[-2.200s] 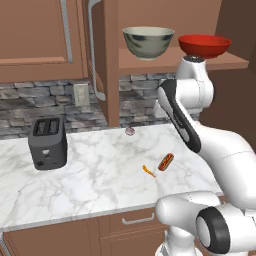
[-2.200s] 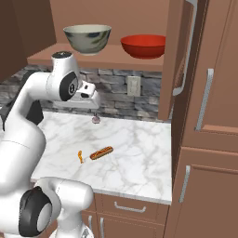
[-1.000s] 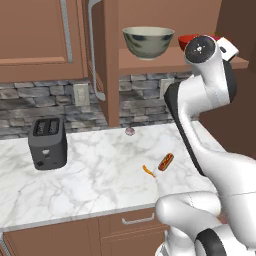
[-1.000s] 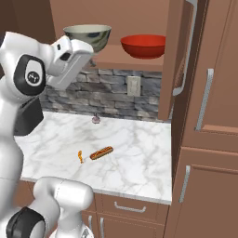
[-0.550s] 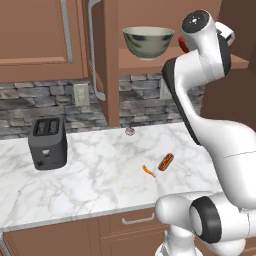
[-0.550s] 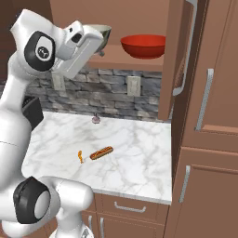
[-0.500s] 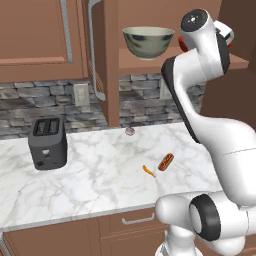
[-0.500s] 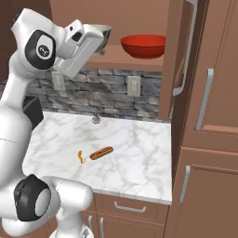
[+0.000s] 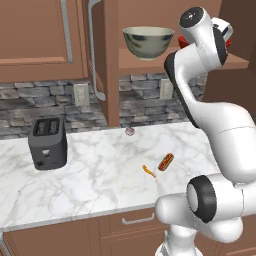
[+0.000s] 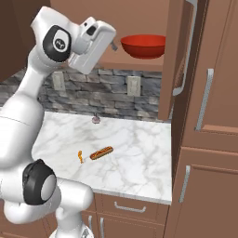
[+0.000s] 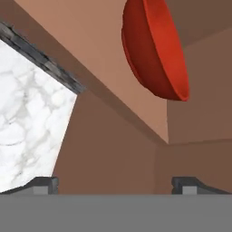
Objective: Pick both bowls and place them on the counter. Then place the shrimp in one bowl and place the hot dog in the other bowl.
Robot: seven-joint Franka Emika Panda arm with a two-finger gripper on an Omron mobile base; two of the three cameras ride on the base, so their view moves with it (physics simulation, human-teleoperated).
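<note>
open air before the red bowl [image 11: 154, 50]; cabinet wall [image 10: 173, 60] apparently close beside it

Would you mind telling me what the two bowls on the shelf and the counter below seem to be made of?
Grey-beige bowl: looks like ceramic with a soft sheen; muted, speckled outside and a pale inside.
Red bowl: glossy, either glazed ceramic or plastic; its even colour leaves that open.
Counter: looks like polished white marble, going by the grey veins.

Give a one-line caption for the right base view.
Arm raised toward the red bowl on the shelf; hot dog and shrimp wait on the counter.
</note>
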